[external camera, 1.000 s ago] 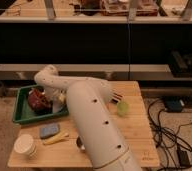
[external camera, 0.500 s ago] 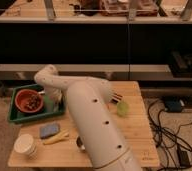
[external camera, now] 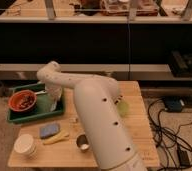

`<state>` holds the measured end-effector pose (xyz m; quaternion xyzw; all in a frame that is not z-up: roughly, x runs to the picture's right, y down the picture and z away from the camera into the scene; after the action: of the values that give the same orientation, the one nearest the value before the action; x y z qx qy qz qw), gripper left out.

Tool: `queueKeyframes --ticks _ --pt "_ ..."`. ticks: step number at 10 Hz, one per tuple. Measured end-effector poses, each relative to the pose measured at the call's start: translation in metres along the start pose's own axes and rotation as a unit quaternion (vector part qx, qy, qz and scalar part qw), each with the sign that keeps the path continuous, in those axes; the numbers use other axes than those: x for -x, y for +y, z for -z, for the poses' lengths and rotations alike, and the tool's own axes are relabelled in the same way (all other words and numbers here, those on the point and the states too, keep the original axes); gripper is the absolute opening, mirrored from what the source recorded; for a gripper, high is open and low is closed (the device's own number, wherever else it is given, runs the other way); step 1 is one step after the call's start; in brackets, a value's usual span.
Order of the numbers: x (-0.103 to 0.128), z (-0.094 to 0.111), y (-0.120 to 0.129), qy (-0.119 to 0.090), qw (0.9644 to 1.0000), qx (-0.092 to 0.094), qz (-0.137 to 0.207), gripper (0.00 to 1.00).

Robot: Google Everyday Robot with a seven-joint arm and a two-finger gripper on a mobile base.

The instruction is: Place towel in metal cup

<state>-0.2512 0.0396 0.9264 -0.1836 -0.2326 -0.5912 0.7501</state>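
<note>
— Pale grey-white cloth, small and limp: that is the towel [external camera: 53, 98] we are looking for. We are reading it as the light patch hanging under the white arm's wrist, over the right end of the green plastic tray [external camera: 19, 119]. We are not sure where the cloth ends and the gripper [external camera: 54, 91] begins.

— Agreed. The gripper is hanging above that end of the tray, and it is shut, but we cannot tell whether it is gripping anything. We are judging the towel to be light, soft and floppy, not fragile. It is likely to drape and trail, so pinching it bunched near the middle is looking wiser than taking a corner.

— The small shiny steel cup [external camera: 82, 142] is standing well apart from it, near the front edge of the wooden table [external camera: 139, 135], just beside the arm's thick white link.

— That link is crowding the cup on its right. The blue-grey rectangular pad [external camera: 49, 131] and the wider white cup [external camera: 25, 145] are sitting to its left, and the red bowl [external camera: 23, 100] is in the tray. We are seeing mostly bare board between the tray and the steel cup, so that is looking like the open way in.
</note>
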Motion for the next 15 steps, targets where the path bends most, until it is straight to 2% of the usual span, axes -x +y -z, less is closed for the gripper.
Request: queueKeyframes --ticks 1,2,4,6,8,9,11,14,15 --pt "0.000 0.021 -0.002 0.003 0.9999 -0.011 0.009 0.00" --pt "0.000 0.053 -0.006 0.004 0.9994 -0.025 0.022 0.00" --pt "-0.001 0.100 0.000 0.004 0.9981 -0.046 0.040 0.00" --pt "0.009 0.158 0.011 -0.010 0.9946 -0.074 0.072 0.00" --pt "0.025 0.201 0.033 -0.031 0.9907 -0.092 0.095 0.00" --pt "0.036 0.216 0.047 -0.041 0.9886 -0.092 0.112 0.00" --pt "0.043 0.223 0.052 -0.047 0.9869 -0.093 0.123 0.00" --pt "0.043 0.222 0.051 -0.048 0.9869 -0.093 0.123 0.00" --pt "0.042 0.220 0.053 -0.054 0.9871 -0.088 0.123 0.00"
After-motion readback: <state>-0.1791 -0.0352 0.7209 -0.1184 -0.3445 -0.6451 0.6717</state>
